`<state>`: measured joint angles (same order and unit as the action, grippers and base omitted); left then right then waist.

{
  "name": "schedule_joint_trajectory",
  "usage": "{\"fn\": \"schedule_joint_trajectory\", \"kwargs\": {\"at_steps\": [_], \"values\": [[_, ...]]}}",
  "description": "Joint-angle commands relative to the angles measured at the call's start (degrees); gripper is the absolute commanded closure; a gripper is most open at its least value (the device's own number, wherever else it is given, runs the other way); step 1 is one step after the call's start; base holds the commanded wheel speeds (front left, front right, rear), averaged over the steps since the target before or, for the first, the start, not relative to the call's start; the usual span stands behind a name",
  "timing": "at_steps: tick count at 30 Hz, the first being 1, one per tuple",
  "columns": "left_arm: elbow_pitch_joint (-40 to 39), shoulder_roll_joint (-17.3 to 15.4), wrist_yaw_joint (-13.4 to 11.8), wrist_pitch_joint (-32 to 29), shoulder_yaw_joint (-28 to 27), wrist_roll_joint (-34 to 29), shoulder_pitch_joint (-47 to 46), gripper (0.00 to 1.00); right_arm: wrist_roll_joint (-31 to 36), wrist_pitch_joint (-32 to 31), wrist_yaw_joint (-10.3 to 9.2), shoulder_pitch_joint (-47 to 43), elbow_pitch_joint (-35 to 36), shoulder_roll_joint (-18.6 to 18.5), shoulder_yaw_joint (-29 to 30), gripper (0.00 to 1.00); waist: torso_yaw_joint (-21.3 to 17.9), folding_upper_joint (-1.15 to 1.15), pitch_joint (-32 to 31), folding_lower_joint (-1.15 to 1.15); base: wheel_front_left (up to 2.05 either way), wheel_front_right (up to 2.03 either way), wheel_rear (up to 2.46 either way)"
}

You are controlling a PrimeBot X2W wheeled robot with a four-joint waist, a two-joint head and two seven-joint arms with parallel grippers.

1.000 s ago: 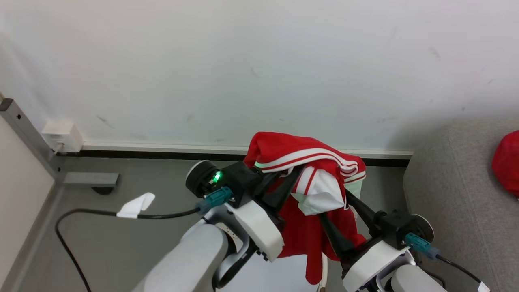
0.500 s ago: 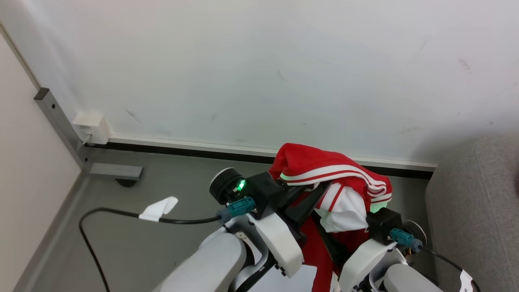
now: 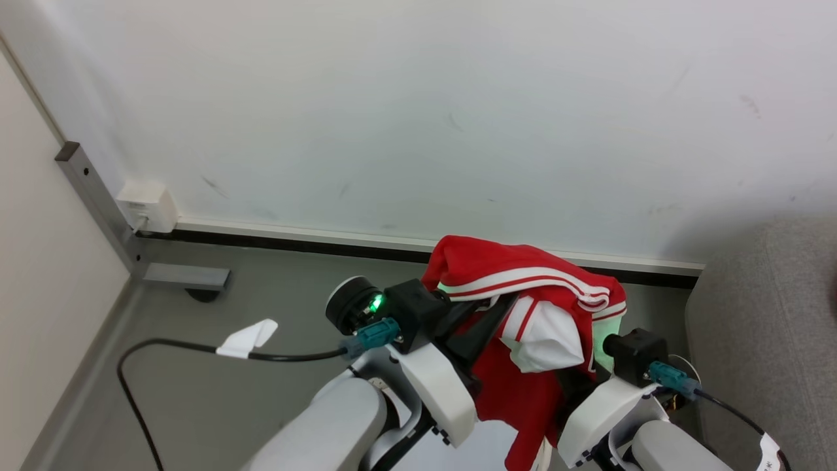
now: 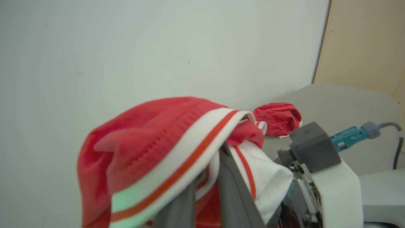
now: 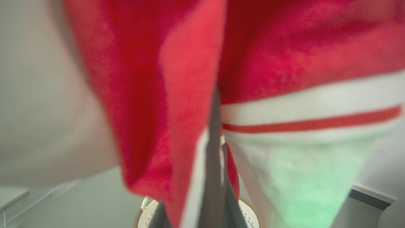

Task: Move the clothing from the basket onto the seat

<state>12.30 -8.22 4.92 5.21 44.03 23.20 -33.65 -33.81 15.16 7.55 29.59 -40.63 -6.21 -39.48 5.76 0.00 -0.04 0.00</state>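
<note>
Closing over the past second, the right pincer (image 5: pixel 218 158), whose two long dark fingers were then spread wide under the cloth, now has them pressed together on a fold of the soft red sports garment (image 3: pixel 523 294), white-panelled and stripe-trimmed, held up before a plain white wall (image 3: pixel 418 118). The head camera has also swung in that time, so the shift of the room is no move of the things. The left pincer (image 4: pixel 207 193) is clamped on the same garment, with red cloth caught between its fingers. The striped hem drapes over the tips of the left pincer like a hood. From the left pincer the garment hangs down and to the robot's right, where it meets the right pincer, whose fingertips are buried in the folds. Beneath the right pincer, part of the small oval cream-white perforated plastic basket (image 5: pixel 144 215) with its brown rim peeks out below the hanging cloth. Off to the robot's right stands the large light-grey fabric-upholstered seat (image 3: pixel 765 314), apart from the lifted garment. A second crumpled red garment (image 4: pixel 278 117) already rests on it. A black cable with a white tag (image 3: pixel 248 337) trails across the grey floor (image 3: pixel 216 405).
</note>
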Motion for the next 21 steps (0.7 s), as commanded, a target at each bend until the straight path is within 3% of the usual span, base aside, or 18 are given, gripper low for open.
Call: {"fn": "schedule_joint_trajectory", "kwargs": {"at_steps": [1,8,9,11,12,21], "values": [[0.12,-0.48,-0.23,0.61,-0.12,0.85,0.78,1.00,-0.66,-0.04,-0.13,-0.47,0.98,-0.56,1.13,1.00,-0.34,0.00,0.08,0.00,0.00,0.00,0.00],[0.50,-1.11,-0.42,1.11,0.43,1.16,1.89,1.00,0.37,-0.03,-0.13,-1.89,4.88,-2.01,7.35,1.00,-1.58,0.00,0.27,0.00,0.00,0.00,0.00],[0.53,-1.12,-0.42,1.22,0.55,1.21,2.10,0.94,0.78,-0.03,-0.13,-2.06,5.51,-2.17,8.25,1.00,-1.77,0.00,0.29,0.00,0.00,0.00,0.00],[0.50,-1.09,-0.31,1.18,0.90,1.33,2.54,0.52,1.44,-0.03,-0.13,-2.70,6.86,-2.29,10.10,1.00,-2.13,0.00,0.33,0.00,0.00,0.00,0.00],[0.48,-1.04,-0.21,1.30,1.00,1.40,2.66,0.00,1.76,-0.03,-0.13,-3.06,7.54,-2.27,11.07,1.00,-2.31,0.00,0.34,0.00,0.00,0.00,0.00],[0.19,-0.87,0.05,2.01,2.16,1.72,3.54,0.00,5.18,-0.03,-0.13,-5.22,13.83,-2.58,18.36,1.00,-4.42,0.00,1.08,0.00,0.00,0.00,0.00]]}}
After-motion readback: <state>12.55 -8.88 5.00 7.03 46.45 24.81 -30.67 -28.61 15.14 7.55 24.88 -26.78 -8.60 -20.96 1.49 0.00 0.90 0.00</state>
